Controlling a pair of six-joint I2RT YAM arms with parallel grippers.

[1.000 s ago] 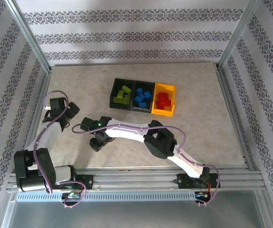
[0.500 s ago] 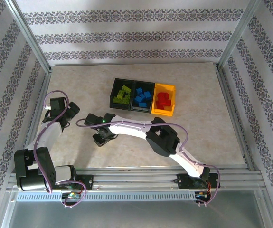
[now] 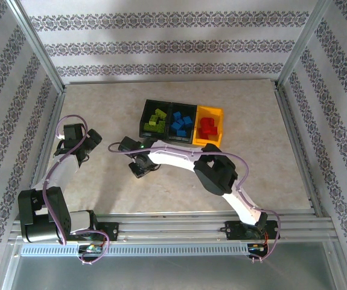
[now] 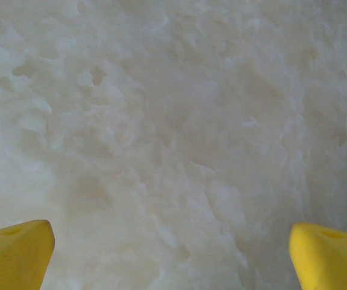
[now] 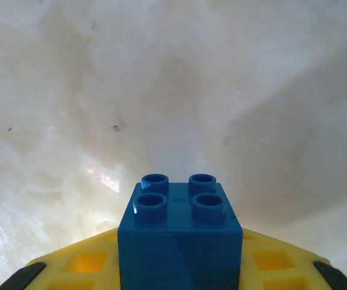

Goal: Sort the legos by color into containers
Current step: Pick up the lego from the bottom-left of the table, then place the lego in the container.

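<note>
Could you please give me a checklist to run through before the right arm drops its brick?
1. Grip: the blue brick sits squarely in the right gripper: ok.
2. Target: the middle black bin holds blue bricks: ok.
3. Right gripper above that bin: not ok, it hangs over the table, short of it.
4. The left gripper is open, empty and off to the left: ok.
5. Free room in that bin: cannot tell.
</note>
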